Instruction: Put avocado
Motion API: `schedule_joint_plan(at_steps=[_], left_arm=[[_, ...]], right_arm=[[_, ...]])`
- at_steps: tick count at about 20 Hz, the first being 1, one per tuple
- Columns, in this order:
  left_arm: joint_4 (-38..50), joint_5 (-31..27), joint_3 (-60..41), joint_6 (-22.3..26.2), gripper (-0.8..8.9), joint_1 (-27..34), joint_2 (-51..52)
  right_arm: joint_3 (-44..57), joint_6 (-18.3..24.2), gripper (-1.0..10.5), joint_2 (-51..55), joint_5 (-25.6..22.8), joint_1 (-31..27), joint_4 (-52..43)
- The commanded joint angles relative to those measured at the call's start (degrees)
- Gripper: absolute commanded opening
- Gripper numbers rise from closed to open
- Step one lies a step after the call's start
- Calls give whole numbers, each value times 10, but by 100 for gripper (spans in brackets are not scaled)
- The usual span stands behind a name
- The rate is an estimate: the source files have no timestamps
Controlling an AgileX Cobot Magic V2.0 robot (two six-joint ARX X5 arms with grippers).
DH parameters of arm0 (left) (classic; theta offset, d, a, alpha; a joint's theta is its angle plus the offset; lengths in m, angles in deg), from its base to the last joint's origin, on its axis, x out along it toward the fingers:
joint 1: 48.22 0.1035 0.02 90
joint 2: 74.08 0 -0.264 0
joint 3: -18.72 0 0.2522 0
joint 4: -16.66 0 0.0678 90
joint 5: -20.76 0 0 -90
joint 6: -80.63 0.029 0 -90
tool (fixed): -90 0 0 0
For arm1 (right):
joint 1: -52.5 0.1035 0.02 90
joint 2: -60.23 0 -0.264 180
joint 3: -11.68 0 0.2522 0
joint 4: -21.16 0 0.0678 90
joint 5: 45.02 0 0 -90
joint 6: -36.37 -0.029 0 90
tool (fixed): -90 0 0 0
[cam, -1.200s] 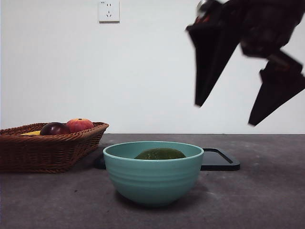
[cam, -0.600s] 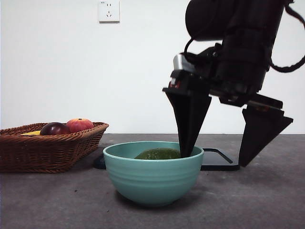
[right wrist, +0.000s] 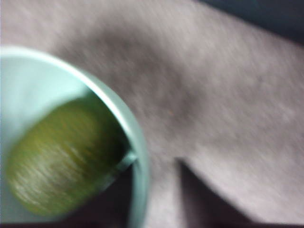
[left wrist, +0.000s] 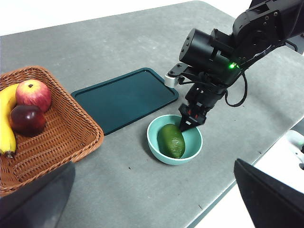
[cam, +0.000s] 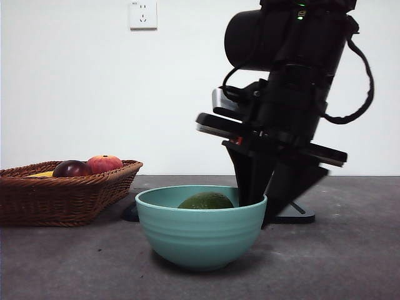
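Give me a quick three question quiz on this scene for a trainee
1. Where is the avocado lying?
2. True or false: the banana lies on the tray.
3. Which end effector is at the bowl: A left, B right?

Key:
1. In the bowl.
2. False; it is in the basket, beside the apple.
3. B; the right end effector straddles the bowl's rim, one jaw inside next to the avocado.

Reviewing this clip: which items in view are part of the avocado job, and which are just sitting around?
In the job: avocado, lying in the teal bowl; right gripper at the bowl's rim; dark tray.

Lying about: wicker basket with apple, maroon fruit, banana; wall socket.
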Motion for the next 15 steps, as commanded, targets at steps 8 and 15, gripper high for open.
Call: schedule_joint_plan(at_steps=[8, 15], left_arm=[[5, -4, 5, 14, 561, -3, -2], [1, -4, 5, 14, 561, -3, -2]], right_arm=[[-53, -26, 6, -10, -20, -2, 46], [-203, -3, 6, -47, -32, -71, 117]])
